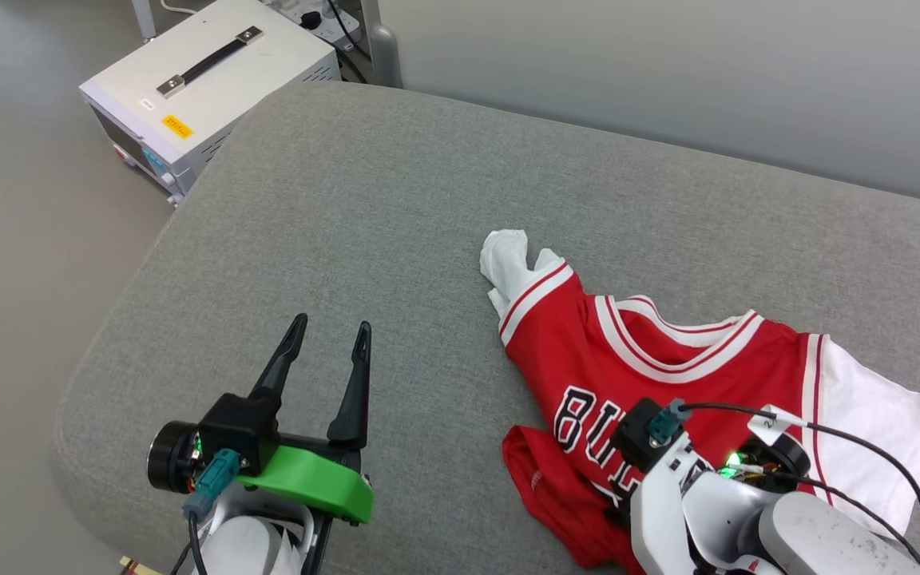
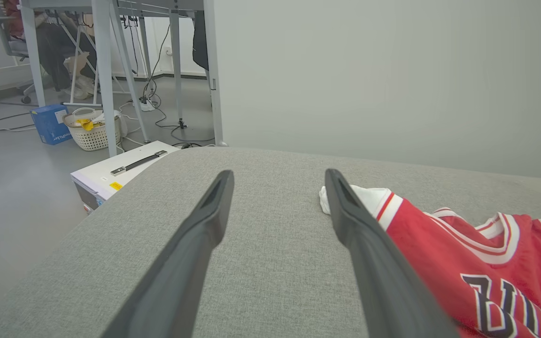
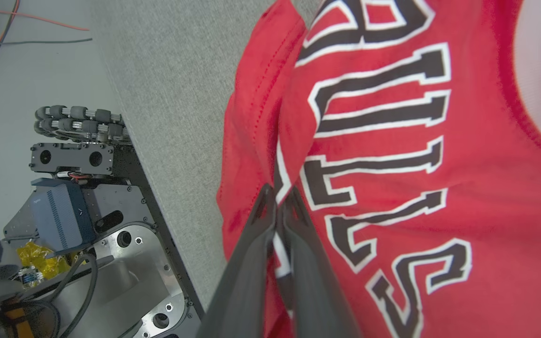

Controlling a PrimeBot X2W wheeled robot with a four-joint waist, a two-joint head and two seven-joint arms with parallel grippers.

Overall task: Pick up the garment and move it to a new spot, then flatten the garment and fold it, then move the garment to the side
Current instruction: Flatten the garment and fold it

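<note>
There is 1 garment (image 1: 668, 375), a red jersey with 2 white short sleeves and black, white-outlined "BULLS" lettering. It lies front-up and rumpled on the right half of the grey cushion (image 1: 396, 208), reaching toward the near edge. 1 sleeve is bunched up and points toward the middle of the cushion. The other sleeve is spread flat toward the right edge. At the near edge the lower part of the shirt is gathered into a loose red fold.

The right gripper (image 3: 277, 195) comes down on that part. Its 2 dark fingers are pressed together on a pinched ridge of red cloth just beside the lettering (a sliver of white outline shows between them).

The left gripper (image 1: 331, 326) hangs over bare cushion near the near-left corner, well apart from the shirt. Its 2 fingers are spread wide with nothing between them.

On the floor past the far-left corner stands 1 white equipment case (image 1: 204, 88) with a black handle. In the left wrist view, 1 blue box (image 2: 50, 123) and 1 white basket (image 2: 93, 134) sit further off, by some table legs.
</note>
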